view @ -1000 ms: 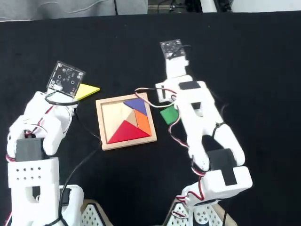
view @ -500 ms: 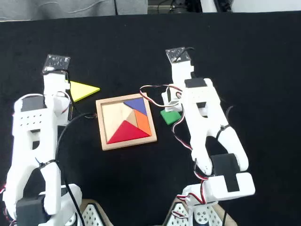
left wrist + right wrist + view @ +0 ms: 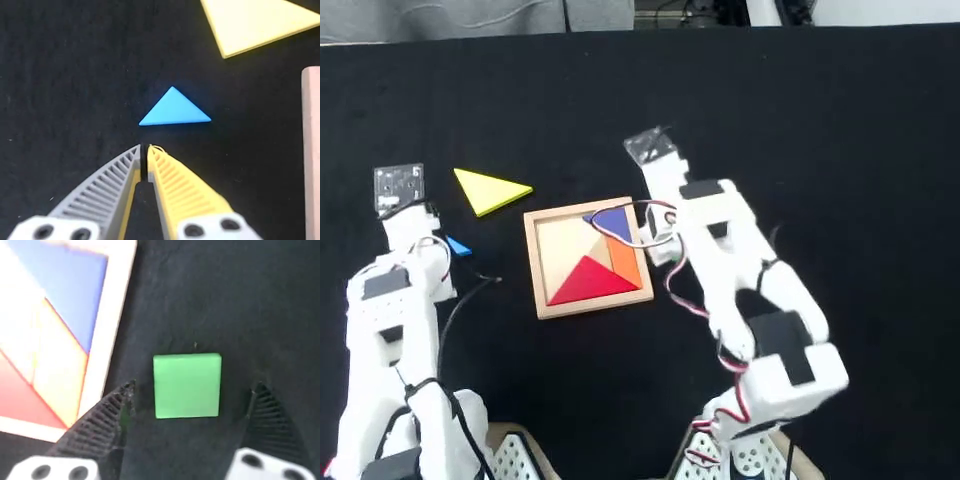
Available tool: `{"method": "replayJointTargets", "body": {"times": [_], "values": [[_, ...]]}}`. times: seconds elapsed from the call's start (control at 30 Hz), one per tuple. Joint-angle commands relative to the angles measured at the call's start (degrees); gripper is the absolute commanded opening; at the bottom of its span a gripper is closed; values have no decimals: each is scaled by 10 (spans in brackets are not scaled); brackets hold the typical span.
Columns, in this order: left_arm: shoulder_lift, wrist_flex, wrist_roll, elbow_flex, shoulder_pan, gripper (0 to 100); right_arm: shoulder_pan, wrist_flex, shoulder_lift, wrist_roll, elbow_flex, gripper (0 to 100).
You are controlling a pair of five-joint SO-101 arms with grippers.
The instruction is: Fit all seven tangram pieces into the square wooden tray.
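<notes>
My left pincer [image 3: 145,148] is closed tip to tip and grips nothing. It is poised just short of the small blue triangle [image 3: 175,109], which lies flat on the black table [image 3: 820,150]. The yellow triangle [image 3: 255,22] rests farther off, beside the wooden tray [image 3: 533,265].

My right pincer [image 3: 195,387] is spread wide and straddles the green square [image 3: 187,385]. One finger [image 3: 112,412] stands near its side towards the tray, the other farther off on the opposite side, and neither touches it. The square lies flat on the table just outside the tray's rim.

Inside the tray sit a blue piece [image 3: 610,222], an orange piece [image 3: 625,262], a small tan triangle and a red triangle [image 3: 585,282], edge to edge. The rest of the floor is bare wood.
</notes>
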Motion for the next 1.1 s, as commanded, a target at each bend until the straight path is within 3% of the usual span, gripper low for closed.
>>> {"method": "replayJointTargets", "body": {"times": [0.0, 0.23, 0.43, 0.63, 0.83, 0.93, 1.07], "values": [[-10, -48, 3, 18, -10, 40, 15, 24, 28, 11, -70, 340], [2, -58, 2, 21, -10, 40, 20, 67, 111, 58, -139, 325], [14, -59, 1, 18, -7, 40, 21, 91, 138, 69, -175, 115], [18, -72, 4, 21, -7, 37, 25, 151, 58, 70, -211, 85], [19, -84, 4, 22, -10, 37, -106, 162, -19, 70, -254, 85], [19, -84, 4, 23, -10, 37, -175, 145, 7, 71, -271, 85], [19, -87, 2, 31, -7, 37, -202, 111, 92, 134, -291, 86]]}}
